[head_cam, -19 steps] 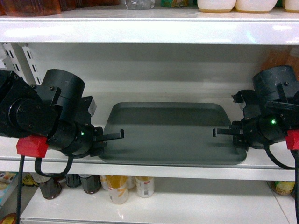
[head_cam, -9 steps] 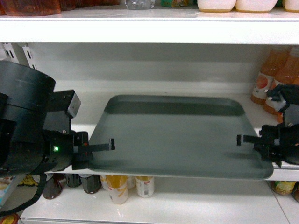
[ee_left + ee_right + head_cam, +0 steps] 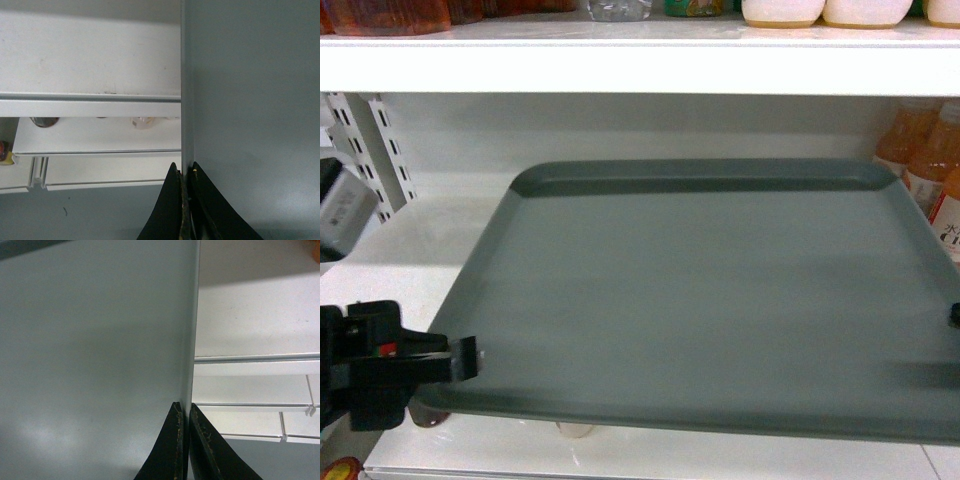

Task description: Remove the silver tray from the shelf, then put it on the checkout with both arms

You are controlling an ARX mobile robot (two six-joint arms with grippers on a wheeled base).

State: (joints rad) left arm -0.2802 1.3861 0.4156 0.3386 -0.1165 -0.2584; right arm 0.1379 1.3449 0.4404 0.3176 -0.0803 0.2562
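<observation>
Black left gripper clamped on the silver tray's left rim, right gripper pinching its right rim, tray held level in front of the white shelf, orange drink bottles behind.

head: level, faces shelf | 2 wrists: close along silver tray edges

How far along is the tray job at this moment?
Done: both grippers are clamped on the tray, the left gripper on its left rim, the right gripper on its right rim. In hand: the tray fills the head view, its front edge overhanging the shelf; its back is lifted off the shelf too. Left: carrying it to the checkout, which is not in view.
</observation>
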